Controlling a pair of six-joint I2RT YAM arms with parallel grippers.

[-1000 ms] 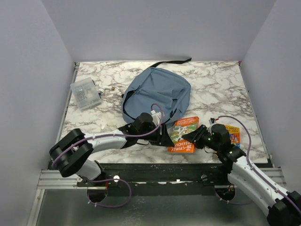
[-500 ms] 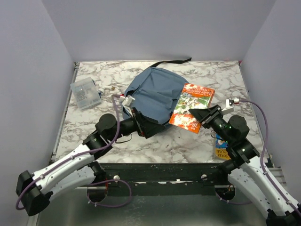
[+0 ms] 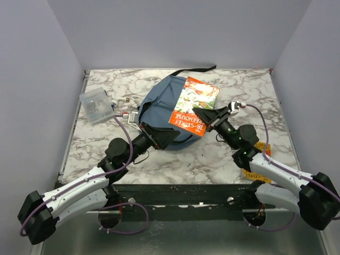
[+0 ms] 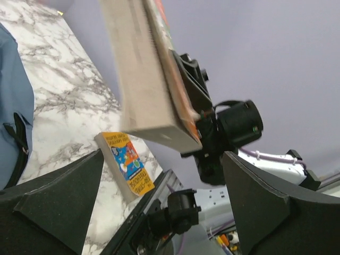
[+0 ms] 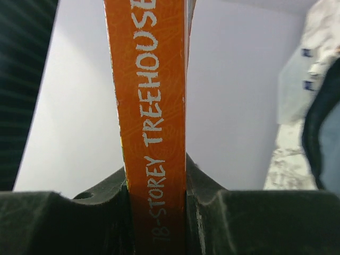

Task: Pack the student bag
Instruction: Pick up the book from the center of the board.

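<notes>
- The student bag (image 3: 159,109) lies flat on the marble surface (image 3: 249,90), around the middle towards the far side. It is soft, dusty-blue and rounded, with a black strap (image 3: 196,69) trailing off behind it.
- The right hand (image 3: 206,118) is clamped tight on an orange book (image 3: 194,103). The book is lifted and tilted above the bag's right half.
- The left hand (image 3: 161,136) sits at the bag's near edge. From overhead I cannot tell whether it is gripping any fabric.
- The left wrist camera answers that. Its fingers (image 4: 58,202) are spread wide with nothing between them, and the blue fabric with a black zipper sits off at the left edge of the view.
- That same camera looks up at the book's page edge, with the right hand pinching it from behind.
- It also shows a second book (image 4: 127,167), yellow-covered, lying flat on the surface. From overhead the right arm hides most of that one.
- The right wrist camera is filled by the orange spine (image 5: 151,106), and the lettering reads "STOREY TREEHOUSE". The spine is wedged upright between the two dark fingers (image 5: 239,223), which press on both sides of it.
- The overhead view takes in the far-left corner. A clear plastic box (image 3: 96,105) sits there, well apart from the bag, with a few small white bits (image 3: 125,101) between them.
</notes>
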